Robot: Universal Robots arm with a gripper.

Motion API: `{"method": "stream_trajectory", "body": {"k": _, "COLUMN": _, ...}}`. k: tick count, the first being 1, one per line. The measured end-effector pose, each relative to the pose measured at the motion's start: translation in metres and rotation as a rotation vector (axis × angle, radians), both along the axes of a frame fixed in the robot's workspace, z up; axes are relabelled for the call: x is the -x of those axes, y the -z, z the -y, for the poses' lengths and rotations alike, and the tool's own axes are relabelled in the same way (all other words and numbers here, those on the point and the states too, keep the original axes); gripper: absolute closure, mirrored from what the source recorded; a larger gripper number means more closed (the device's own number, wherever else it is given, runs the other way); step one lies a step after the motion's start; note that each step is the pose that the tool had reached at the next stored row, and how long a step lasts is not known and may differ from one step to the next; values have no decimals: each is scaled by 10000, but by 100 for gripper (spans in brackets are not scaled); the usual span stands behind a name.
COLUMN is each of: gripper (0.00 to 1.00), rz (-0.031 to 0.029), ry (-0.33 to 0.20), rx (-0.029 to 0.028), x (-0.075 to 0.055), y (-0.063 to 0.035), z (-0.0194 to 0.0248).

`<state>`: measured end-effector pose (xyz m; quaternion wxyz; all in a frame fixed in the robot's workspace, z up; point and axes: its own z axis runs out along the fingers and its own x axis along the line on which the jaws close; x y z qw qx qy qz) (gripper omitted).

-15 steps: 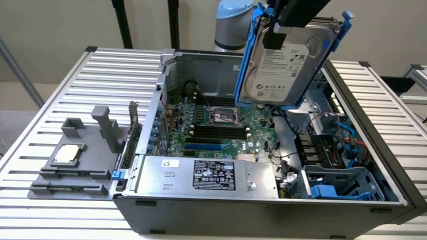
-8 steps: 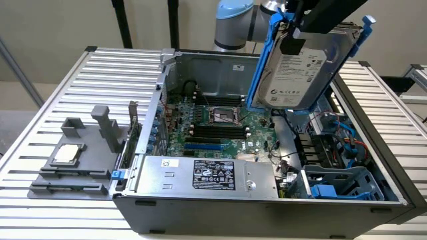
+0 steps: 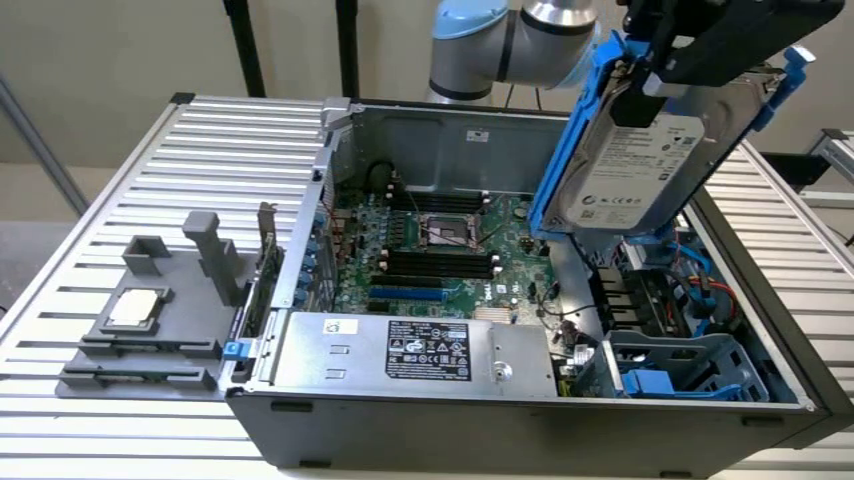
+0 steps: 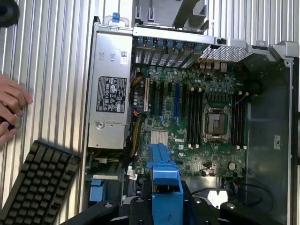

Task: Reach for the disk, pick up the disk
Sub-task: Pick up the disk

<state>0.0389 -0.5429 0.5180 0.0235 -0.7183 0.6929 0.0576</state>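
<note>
Disk: one disk (image 3: 638, 165), silver-grey with a white label and blue rails, is seen lifted above the case (image 3: 400, 420) at the exterior view's right, tilted steeply, label facing the camera. In the wrist view its blue rail (image 4: 164, 180) is seen end-on between the gripper's parts.
Gripper: the gripper (image 3: 707, 50) is clamped on the disk's upper end; the jaws are held apart only by the disk between them.
Arm: one arm (image 3: 514, 40) is seen behind the case, at the top of the exterior view.
Case: one open grey computer case is laid on its side on the table (image 3: 107, 440).
Case contents: one green motherboard (image 3: 441, 250) is held in the middle, with one empty square CPU socket (image 3: 447, 232) and dark memory slots on either side of it. One silver power supply (image 3: 414, 350) with a black label is seated along the near wall. One blue drive cage (image 3: 681, 370) is set in the near corner at the exterior view's right, with black cables and one orange cable (image 3: 718, 290) above it.
Holder: one grey holder (image 3: 160, 320) is stood on the table beside the case, at the exterior view's left. One small square silver chip (image 3: 138, 307) is held in it.
Keyboard: one black keyboard (image 4: 35, 187) is seen on the table in the wrist view, outside the case.
Hand: one person's hand (image 4: 11, 108) is rested on the table near the keyboard.
</note>
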Motion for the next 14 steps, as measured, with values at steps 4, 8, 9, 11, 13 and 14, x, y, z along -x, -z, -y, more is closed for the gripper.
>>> {"method": "stream_trajectory", "body": {"k": 4, "gripper": 67, "rz": 0, "ry": 0, "rx": 1, "x": -126, "y": 0, "z": 84}}
{"method": "stream_trajectory", "body": {"k": 8, "gripper": 67, "rz": 0, "ry": 1, "rx": 0, "x": -249, "y": 0, "z": 171}}
{"method": "stream_trajectory", "body": {"k": 9, "gripper": 67, "rz": 0, "ry": 0, "rx": 0, "x": -280, "y": 0, "z": 192}}
{"method": "stream_trajectory", "body": {"k": 11, "gripper": 67, "rz": 0, "ry": 0, "rx": 1, "x": -341, "y": 0, "z": 236}}
{"method": "stream_trajectory", "body": {"k": 13, "gripper": 67, "rz": 0, "ry": 0, "rx": 1, "x": -400, "y": 0, "z": 280}}
{"method": "stream_trajectory", "body": {"k": 14, "gripper": 67, "rz": 0, "ry": 0, "rx": 1, "x": -427, "y": 0, "z": 301}}
